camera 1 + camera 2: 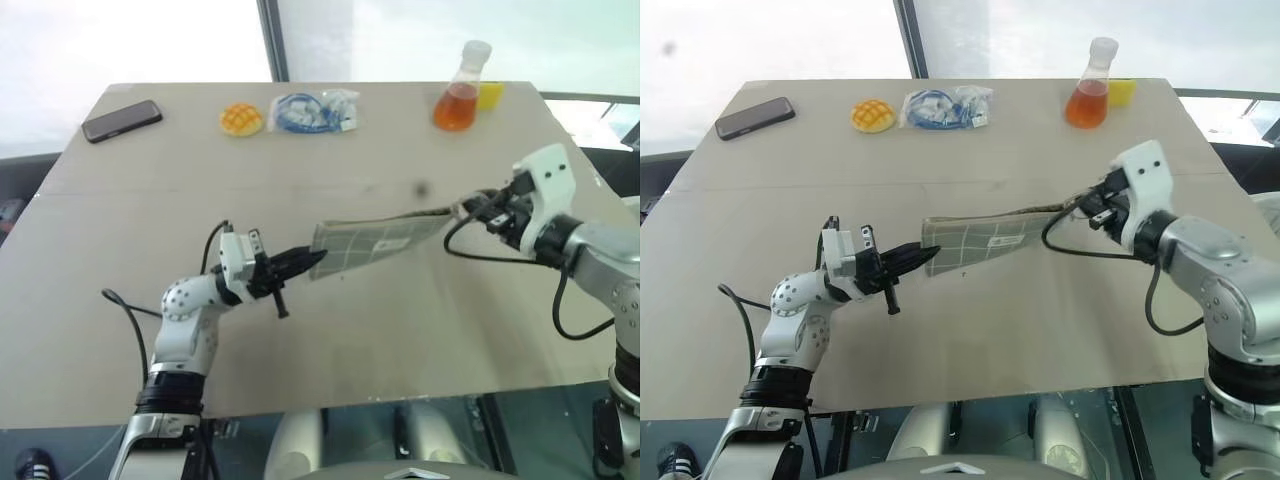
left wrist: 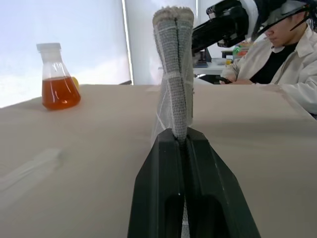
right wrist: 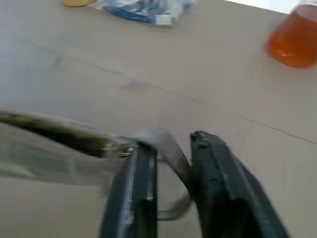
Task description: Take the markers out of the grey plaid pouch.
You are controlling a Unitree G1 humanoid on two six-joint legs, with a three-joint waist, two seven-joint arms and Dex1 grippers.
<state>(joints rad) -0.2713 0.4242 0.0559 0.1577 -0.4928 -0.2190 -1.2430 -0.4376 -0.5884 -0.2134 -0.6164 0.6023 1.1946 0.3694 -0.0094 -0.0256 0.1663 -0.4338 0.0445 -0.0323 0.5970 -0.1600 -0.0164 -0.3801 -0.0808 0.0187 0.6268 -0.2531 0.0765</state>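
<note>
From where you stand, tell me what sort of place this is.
Probably a lab or test room: a bare table by large windows, an Erlenmeyer flask of orange liquid, and a person in a white coat at another desk.

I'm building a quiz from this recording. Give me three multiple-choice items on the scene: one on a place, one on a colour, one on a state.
1. Where does the black phone lie on the table?
A. far left corner
B. near right corner
C. under the pouch

2. What colour is the liquid in the flask?
A. blue
B. orange
C. clear

3. How does the left gripper stand on the grey plaid pouch?
A. open beside it
B. shut on its end
C. flat on top of it

Answers:
1 A, the phone sits by the far left edge in the head views.
2 B, the flask holds orange liquid.
3 B, the left wrist view shows both fingers pinching the fabric, the pouch lifted off the table.
</note>
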